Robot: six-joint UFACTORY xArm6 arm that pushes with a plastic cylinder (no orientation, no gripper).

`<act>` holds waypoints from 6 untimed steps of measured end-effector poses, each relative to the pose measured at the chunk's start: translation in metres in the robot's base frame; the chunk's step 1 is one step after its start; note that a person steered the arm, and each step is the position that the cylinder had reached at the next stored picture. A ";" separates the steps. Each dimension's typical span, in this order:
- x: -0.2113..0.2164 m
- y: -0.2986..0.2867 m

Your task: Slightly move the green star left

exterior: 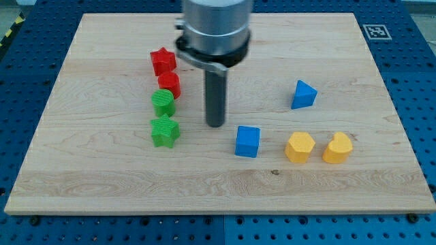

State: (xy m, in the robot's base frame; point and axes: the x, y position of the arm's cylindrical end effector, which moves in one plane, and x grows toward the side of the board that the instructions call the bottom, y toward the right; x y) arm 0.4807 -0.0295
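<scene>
- Resting on the wooden board point(102, 177), my tip point(215, 125) is a plain dark rod with no jaws to spread or pinch, touching no block.
- Green star point(165, 131) lies near the tip, on the view's left.
- Above the star in a column: green cylinder point(163, 103), red block point(169, 84), red star point(163, 60).
- On the view's right: blue cube point(247, 141), blue triangular block point(304, 94), yellow hexagon point(299, 147), yellow heart point(338, 148).

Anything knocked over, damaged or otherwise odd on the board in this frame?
Nothing stands out. The green star sits flat at the bottom of a tidy column of blocks, and my tip rests apart, to its right in the view.
</scene>
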 end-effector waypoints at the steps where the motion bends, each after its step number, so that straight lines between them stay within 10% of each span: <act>1: 0.003 -0.031; 6: 0.054 0.001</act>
